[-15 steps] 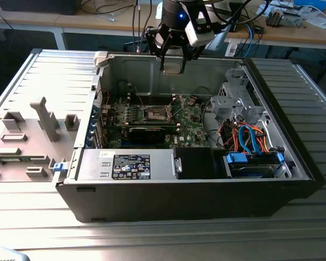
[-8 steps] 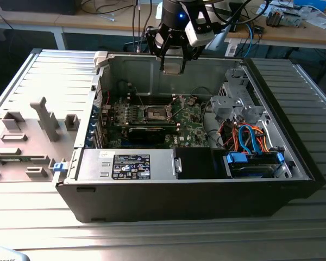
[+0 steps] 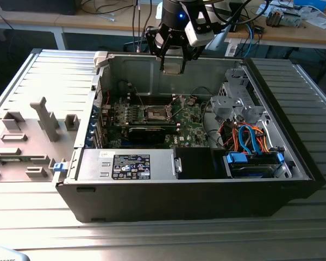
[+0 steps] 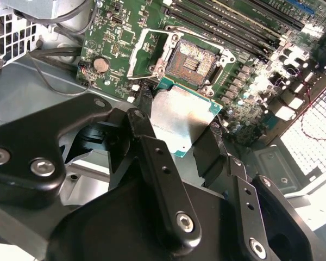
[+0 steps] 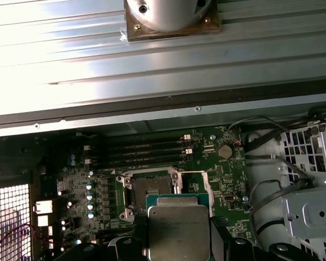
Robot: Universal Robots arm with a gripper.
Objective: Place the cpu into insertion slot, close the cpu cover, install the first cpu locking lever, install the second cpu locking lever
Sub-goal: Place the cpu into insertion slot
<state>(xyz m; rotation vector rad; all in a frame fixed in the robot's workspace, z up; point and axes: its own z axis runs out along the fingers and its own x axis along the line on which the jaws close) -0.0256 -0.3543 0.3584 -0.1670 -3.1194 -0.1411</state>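
While clamped on two opposite edges of the cpu point(image 4: 180, 122) point(image 5: 178, 228), holds it in the air with the gripper point(image 3: 173, 61) point(image 4: 179, 128), one black finger pressed against each side. Hangs high over the open case point(image 3: 152, 201) in the exterior view, well above the board point(image 3: 191, 124). Puts the chip near the slot point(image 4: 193, 58) point(image 5: 151, 190) in both wrist views, apart from it and not touching. Finds the cover point(image 4: 136, 57) swung open beside the slot, with the dark centre bare and nothing seated in it.

Judged light, thin and stiff: shows no sag or bend between the fingers point(image 4: 145, 109). Probably slick on the metal top, so better taken as here, by the thin outer edges, than by the flat faces. Should keep the underside untouched, since the contacts likely sit there. Needs only modest squeeze, enough to stop it sliding. Would suffer from a drop, a twist or a skewed landing, and could damage the fine contacts in the slot just as easily.

Lies broadside to the wrist cameras, silvery top toward them and underside toward the board. Being close to square, offers no real long axis. Runs its edges roughly parallel to the slot's rim in both wrist views. Cannot tell from these views whether it sits dead level or slightly tipped in the grip.
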